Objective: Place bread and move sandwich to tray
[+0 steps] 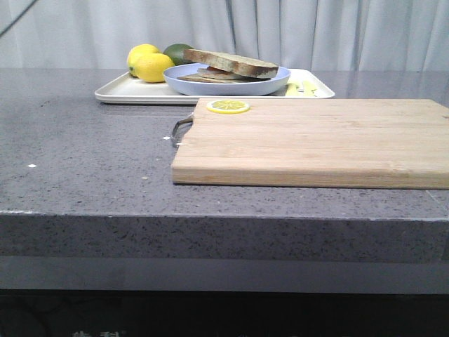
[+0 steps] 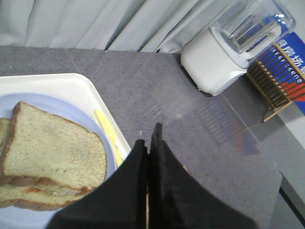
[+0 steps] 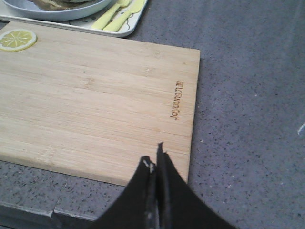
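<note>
A plain bread slice (image 1: pixel 231 63) with a brown crust lies on top of the stacked sandwich slices (image 1: pixel 214 74) on a round pale-blue plate (image 1: pixel 224 87). The plate stands on the white tray (image 1: pixel 126 91) at the back of the counter. No egg shows. The left wrist view shows the top slice (image 2: pixel 52 145), the plate (image 2: pixel 57 102) and the tray corner (image 2: pixel 71 86). My left gripper (image 2: pixel 150 138) is shut and empty, beside that tray corner over the counter. My right gripper (image 3: pixel 155 160) is shut and empty above the cutting board's corner. Neither gripper shows in the front view.
A wooden cutting board (image 1: pixel 316 140) with a metal handle and a lemon slice (image 1: pixel 228 106) lies in front of the tray. Two lemons (image 1: pixel 153 67) and a green fruit (image 1: pixel 177 50) sit on the tray's left. Yellow cutlery (image 2: pixel 107 133) lies beside the plate. A white blender (image 2: pixel 233 43) and wooden rack (image 2: pixel 274 90) stand beyond.
</note>
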